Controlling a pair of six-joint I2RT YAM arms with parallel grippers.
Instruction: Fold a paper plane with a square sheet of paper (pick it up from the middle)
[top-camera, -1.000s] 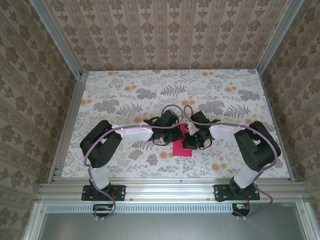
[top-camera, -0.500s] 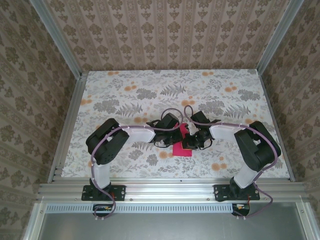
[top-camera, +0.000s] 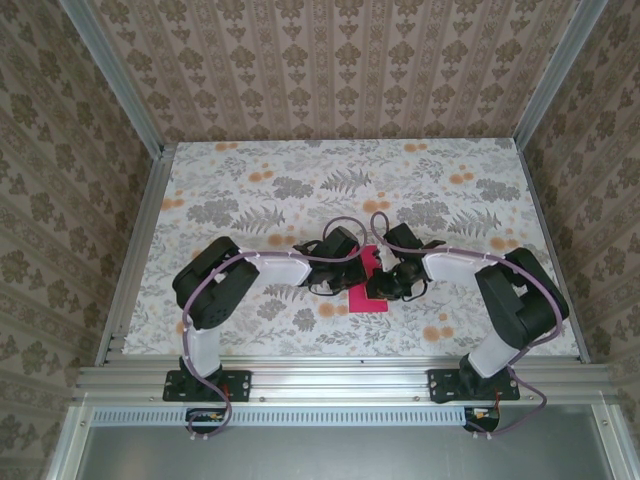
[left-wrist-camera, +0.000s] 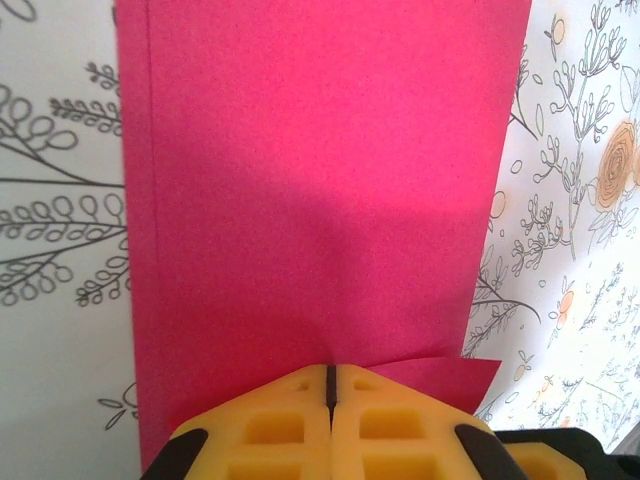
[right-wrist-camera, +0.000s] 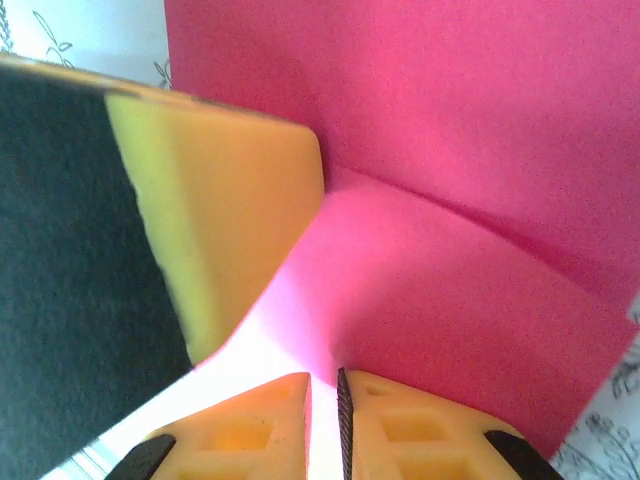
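Left claw (left-wrist-camera: 330, 385) has just finished closing. The yellow fingers are tight together with only a dark seam between them, right over the middle of the square sheet of paper (left-wrist-camera: 320, 200). I judge I'm pressing down on it, though the contact itself is hidden behind my own fingertips. A small corner flap (left-wrist-camera: 440, 372) pokes out just beside them on the right.

The sheet lies in the middle of the desk (left-wrist-camera: 60, 330), between my two wrists. It's already doubled over, and a second layer's edge runs along its left side.

Now the right claw (right-wrist-camera: 322, 385): a moment ago it was clamped, and it's starting to part. There's a narrow slit between the jaws, wider than thin paper needs, with a curved pink layer rising up to meet it. I read that as a grip being let go, though I can't tell whether the paper has slipped free yet.

From above, both claws meet over the pink sheet (top-camera: 368, 292), the right arm having nudged a little.

So it's a handover: left holds the fold down, right frees itself for the next crease. There's no dart shape yet, so we're still early. The risk is the raised layer springing back when the right lets go.
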